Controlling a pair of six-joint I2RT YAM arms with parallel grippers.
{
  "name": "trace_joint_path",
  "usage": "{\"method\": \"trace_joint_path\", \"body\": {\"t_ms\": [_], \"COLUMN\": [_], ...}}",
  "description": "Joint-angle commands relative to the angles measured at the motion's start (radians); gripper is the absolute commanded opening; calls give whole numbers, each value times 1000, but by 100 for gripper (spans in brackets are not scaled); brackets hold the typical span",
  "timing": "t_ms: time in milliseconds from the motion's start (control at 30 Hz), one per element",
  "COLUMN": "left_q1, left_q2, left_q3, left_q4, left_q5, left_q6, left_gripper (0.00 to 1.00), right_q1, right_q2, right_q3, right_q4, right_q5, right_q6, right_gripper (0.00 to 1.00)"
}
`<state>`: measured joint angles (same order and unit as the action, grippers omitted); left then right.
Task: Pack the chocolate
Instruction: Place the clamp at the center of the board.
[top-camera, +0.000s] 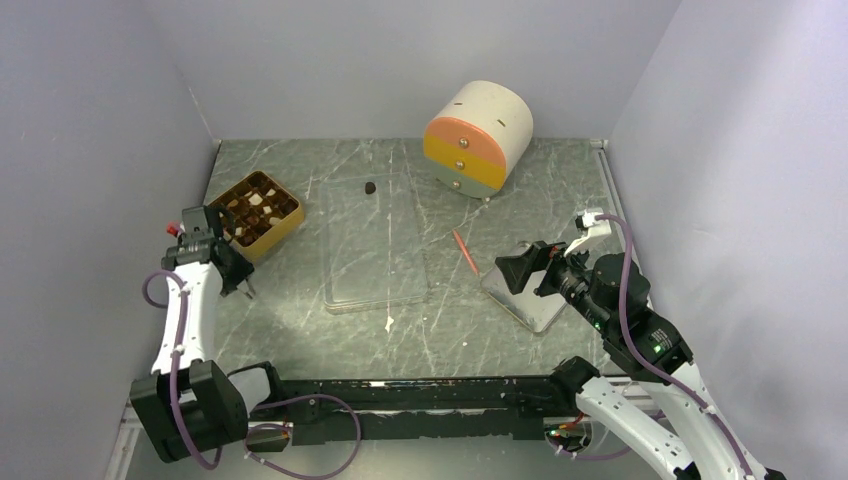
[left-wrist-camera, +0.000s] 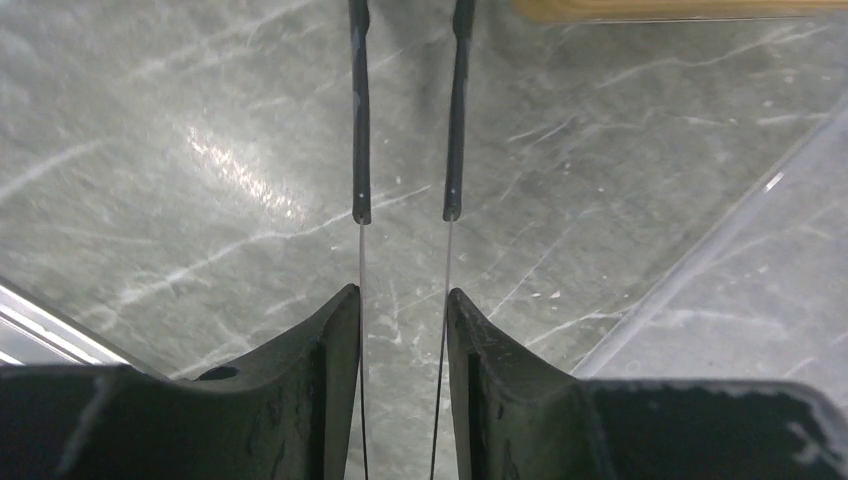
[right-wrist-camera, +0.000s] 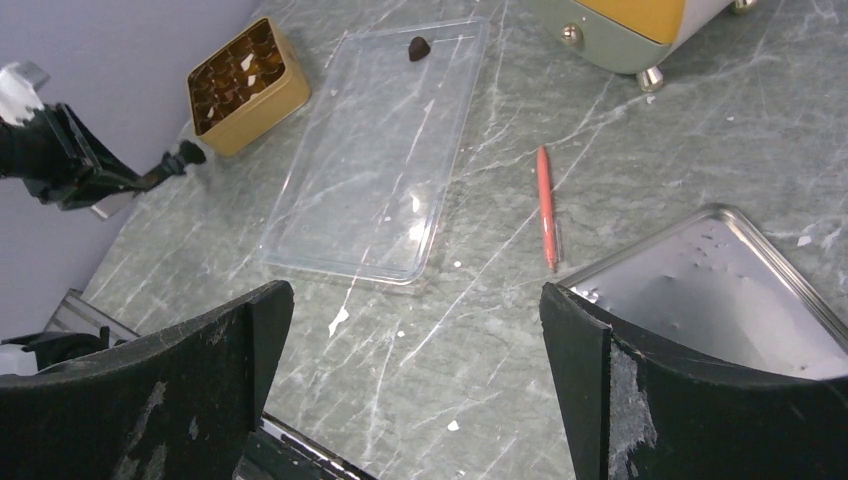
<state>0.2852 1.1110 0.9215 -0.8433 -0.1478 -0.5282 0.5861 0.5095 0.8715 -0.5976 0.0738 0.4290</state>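
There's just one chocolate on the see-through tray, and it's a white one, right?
Almost. There is just one chocolate on the see-through tray, but it is dark brown, not white. The right wrist view shows it best, at the tray's far end.

Left end effector (left-wrist-camera: 400, 295) pointing down, jaws narrow, pinching tweezers (left-wrist-camera: 360, 150); right end effector (right-wrist-camera: 415, 295) wide open, hovering.
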Motion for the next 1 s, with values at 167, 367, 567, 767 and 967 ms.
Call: {"method": "trace_joint_path", "body": {"t_ms": [167,367,567,767,967], "left_q1": [8,9,8,0,-108], "left_q2": [-36,-15,-54,-106,-101], "left_q3": [-154,-170,-87,7,-2], "left_q4": [84,92,81,190,375], "left_q5": [-34,-42,-84,39,312], "left_q6": [-181,-210,-187,-35,97], "left_gripper": [44,64,85,97,97], "right_q1": [6,6,6,6,5], "right_q2": [8,33,68,154,318], "right_q3": [44,45,53,38,50], "right_q4": [3,-4,-46,-68,-89], "right_q5": [20,12,51,113,283], "right_q6": [-11,1,40,175,344], "right_gripper": [100,100,100,99,91]}}
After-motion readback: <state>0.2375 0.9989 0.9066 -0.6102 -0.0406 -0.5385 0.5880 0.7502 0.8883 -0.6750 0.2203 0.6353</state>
